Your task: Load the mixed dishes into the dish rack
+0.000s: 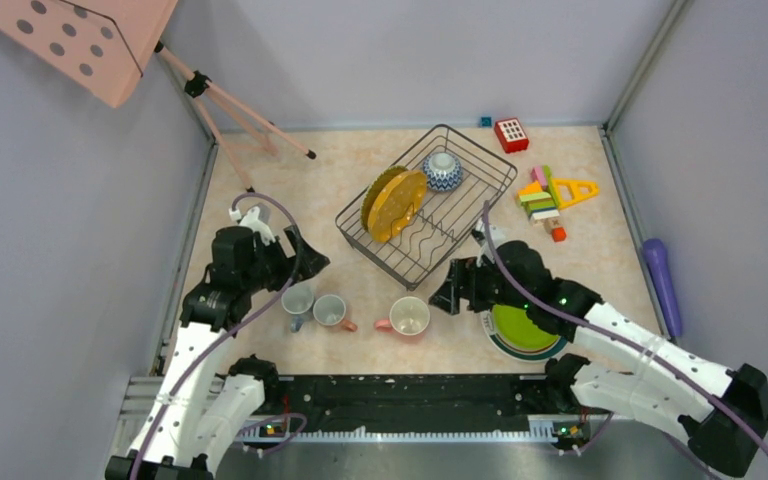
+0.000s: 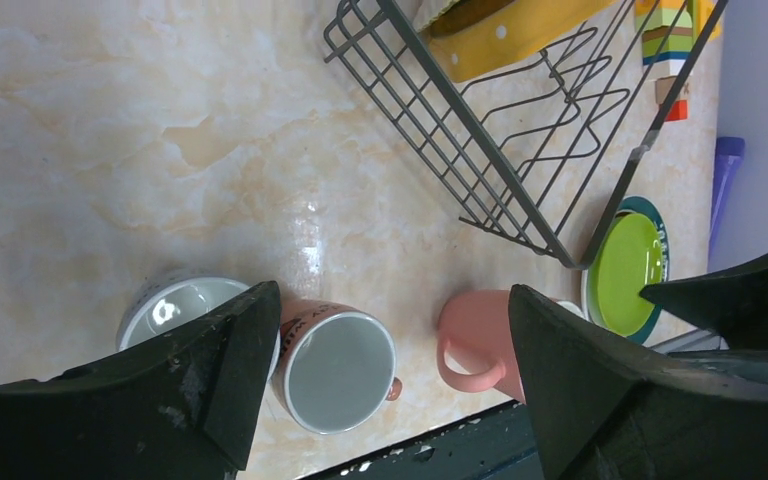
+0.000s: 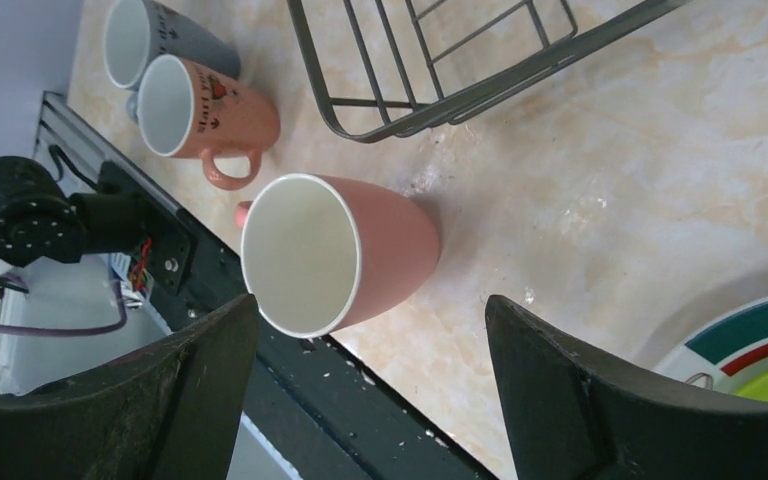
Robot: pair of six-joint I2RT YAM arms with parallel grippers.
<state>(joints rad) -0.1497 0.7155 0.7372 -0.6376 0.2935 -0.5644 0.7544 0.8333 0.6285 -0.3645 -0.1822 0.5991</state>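
The dish rack (image 1: pixel 457 218) stands at the table's middle back, holding two upright yellow plates and the patterned bowl (image 1: pixel 442 171). A grey mug (image 1: pixel 297 299), a printed pink mug (image 1: pixel 331 311) and a plain pink mug (image 1: pixel 409 316) stand in a row in front of it. The lime-green plate (image 1: pixel 520 326) lies on the white plate with dark green rim (image 1: pixel 490 338) at the front right. My left gripper (image 1: pixel 307 266) is open and empty above the grey mug. My right gripper (image 1: pixel 453 288) is open and empty between the plain pink mug (image 3: pixel 360 250) and the plates.
Colourful toy blocks (image 1: pixel 550 195) and a red block (image 1: pixel 511 134) lie right of the rack. A purple cylinder (image 1: pixel 663 285) lies by the right wall. A tripod (image 1: pixel 240 110) stands at the back left. The black base rail (image 1: pixel 400 395) runs along the near edge.
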